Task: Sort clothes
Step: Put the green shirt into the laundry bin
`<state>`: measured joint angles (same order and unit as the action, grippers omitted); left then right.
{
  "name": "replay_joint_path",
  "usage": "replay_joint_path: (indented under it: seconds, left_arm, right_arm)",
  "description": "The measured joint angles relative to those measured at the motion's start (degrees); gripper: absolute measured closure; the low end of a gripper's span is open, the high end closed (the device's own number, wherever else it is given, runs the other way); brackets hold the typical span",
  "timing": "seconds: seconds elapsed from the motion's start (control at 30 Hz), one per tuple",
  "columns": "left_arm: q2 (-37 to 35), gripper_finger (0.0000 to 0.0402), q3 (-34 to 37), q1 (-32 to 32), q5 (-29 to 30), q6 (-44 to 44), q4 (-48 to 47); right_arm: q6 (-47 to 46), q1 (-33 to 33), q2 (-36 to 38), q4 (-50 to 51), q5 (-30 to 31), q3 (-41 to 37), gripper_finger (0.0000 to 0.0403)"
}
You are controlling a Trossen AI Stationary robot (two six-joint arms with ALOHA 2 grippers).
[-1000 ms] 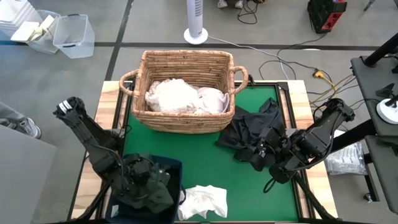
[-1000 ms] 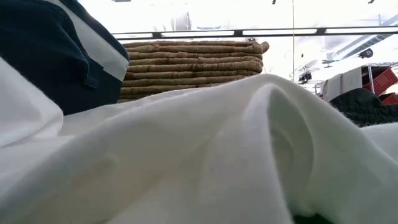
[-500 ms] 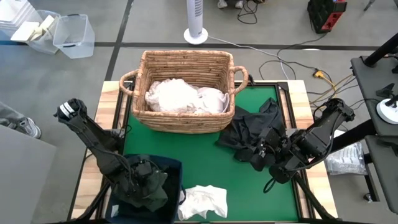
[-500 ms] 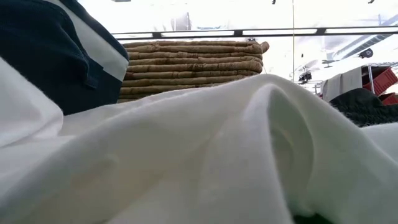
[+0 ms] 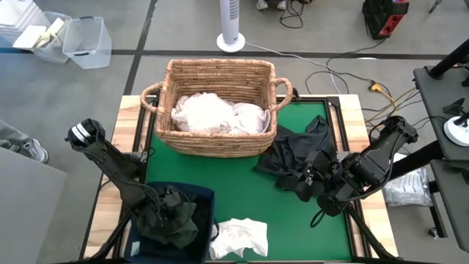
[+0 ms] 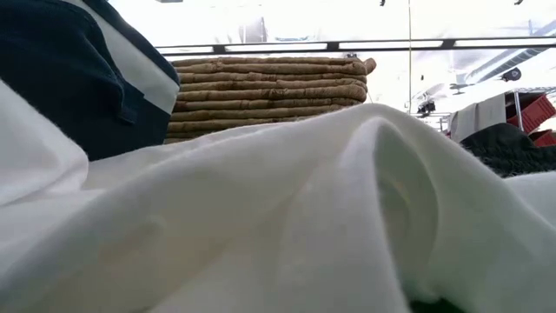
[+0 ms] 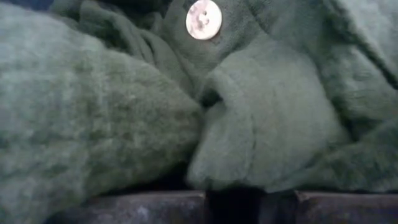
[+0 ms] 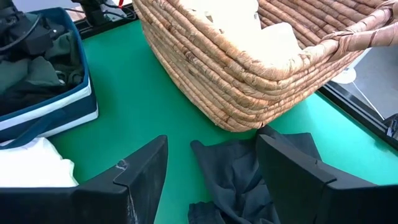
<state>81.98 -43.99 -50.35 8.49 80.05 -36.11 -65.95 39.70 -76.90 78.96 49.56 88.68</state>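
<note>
My left gripper (image 5: 165, 213) points steeply down inside the navy bin (image 5: 204, 196) at the table's near left, shut on a dark green fleece garment (image 5: 180, 227) with a pale button (image 7: 204, 18). My right gripper (image 5: 311, 183) hangs open above the near edge of a black garment (image 5: 293, 155) that lies crumpled on the green mat; its fingers stand apart over it (image 8: 211, 149) without touching. A white garment (image 5: 239, 236) lies on the mat beside the bin and fills the low view (image 6: 287, 217). More white clothes (image 5: 214, 114) lie in the wicker basket (image 5: 220, 67). My left gripper comes from above, pointing steeply down, and is shut on a fold of the green fleece (image 7: 206, 174) right at its fingertips (image 7: 149, 208). One layer or several, I cannot tell. The garment bunches up around the fingers and rests in the bin.
The wicker basket (image 8: 249, 81) stands at the far middle of the mat, the navy bin (image 8: 56, 118) at the near left. Bare green mat (image 5: 234, 183) lies between them. A fan base and plastic boxes stand on the floor beyond the table.
My left gripper has sunk straight down into the navy bin, staying shut, and the dark green garment has gone down with it and settled lower in the bin.
</note>
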Motion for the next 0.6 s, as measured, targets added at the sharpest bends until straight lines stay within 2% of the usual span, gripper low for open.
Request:
replay_joint_path:
  seconds: [0.37,0.47,0.6]
  left_arm:
    - [0.5,0.0396,-1.9,0.0,0.0,-0.2,-1.4]
    - [0.6,0.0374,-2.8,-0.1,-0.5,-0.1,-1.8]
    - [0.6,0.0324,-3.9,-0.1,-0.9,1.2,-1.8]
  right_arm:
    - [0.1,0.0,0.0,0.0,0.0,0.0,0.0163]
    - [0.1,0.0,0.0,0.0,0.0,0.0,0.0159]
    - [0.6,0.0,0.0,0.0,0.0,0.0,0.016]
